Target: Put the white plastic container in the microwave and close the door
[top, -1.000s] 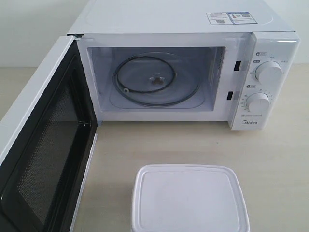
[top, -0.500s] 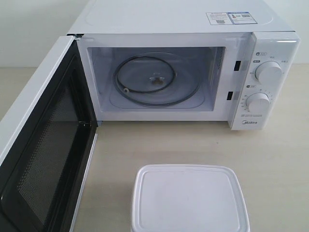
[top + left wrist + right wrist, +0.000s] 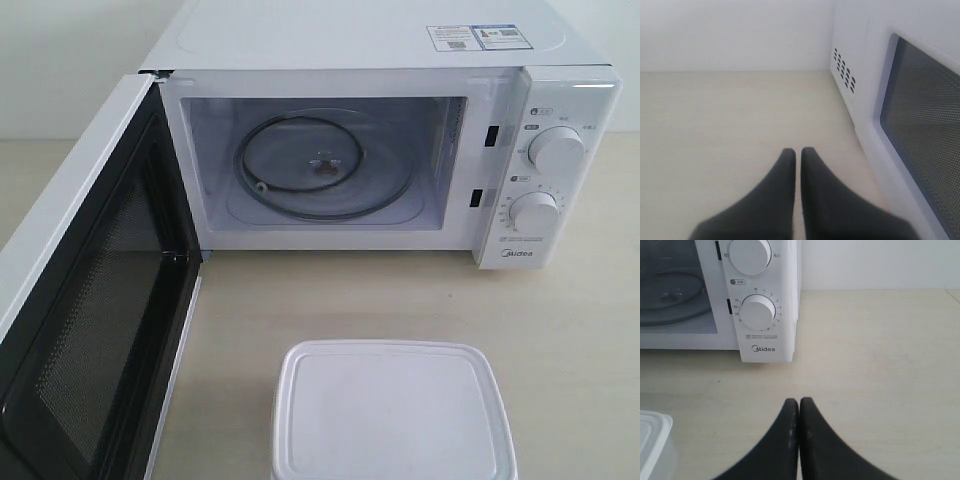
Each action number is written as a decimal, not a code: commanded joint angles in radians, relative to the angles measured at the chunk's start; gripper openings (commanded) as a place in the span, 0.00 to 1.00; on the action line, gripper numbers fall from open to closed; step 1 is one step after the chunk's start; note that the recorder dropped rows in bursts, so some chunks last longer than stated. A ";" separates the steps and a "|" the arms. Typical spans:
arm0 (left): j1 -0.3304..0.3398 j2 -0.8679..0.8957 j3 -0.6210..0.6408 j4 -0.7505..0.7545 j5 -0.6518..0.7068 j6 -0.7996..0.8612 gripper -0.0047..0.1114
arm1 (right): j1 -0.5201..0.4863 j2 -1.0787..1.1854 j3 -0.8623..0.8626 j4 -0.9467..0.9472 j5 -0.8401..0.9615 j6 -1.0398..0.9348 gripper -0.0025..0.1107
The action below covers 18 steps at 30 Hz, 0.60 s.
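Plain lab-like bench — white microwave (image 3: 350,40) on bare pale tabletop (image 3: 400,300) (blank white wall (image 3: 60,60) behind)

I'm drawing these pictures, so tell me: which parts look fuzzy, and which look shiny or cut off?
Exterior view: sharp; the glass turntable catches pale reflections, and the white plastic container is cut off at the bottom edge. Left wrist view: the left gripper is dark and soft-edged, while the door mesh shows clearly. Right wrist view: the right gripper is fuzzy, while the microwave logo reads clearly.
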 commanded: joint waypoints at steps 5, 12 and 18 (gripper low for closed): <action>0.003 -0.003 0.002 -0.008 0.001 0.006 0.08 | -0.006 -0.005 0.000 -0.010 -0.001 0.000 0.02; 0.003 -0.003 0.002 -0.008 0.001 0.006 0.08 | -0.006 -0.005 0.000 -0.010 -0.001 0.000 0.02; 0.003 -0.003 0.002 -0.008 0.001 0.006 0.08 | -0.006 -0.005 0.000 -0.010 -0.020 0.000 0.02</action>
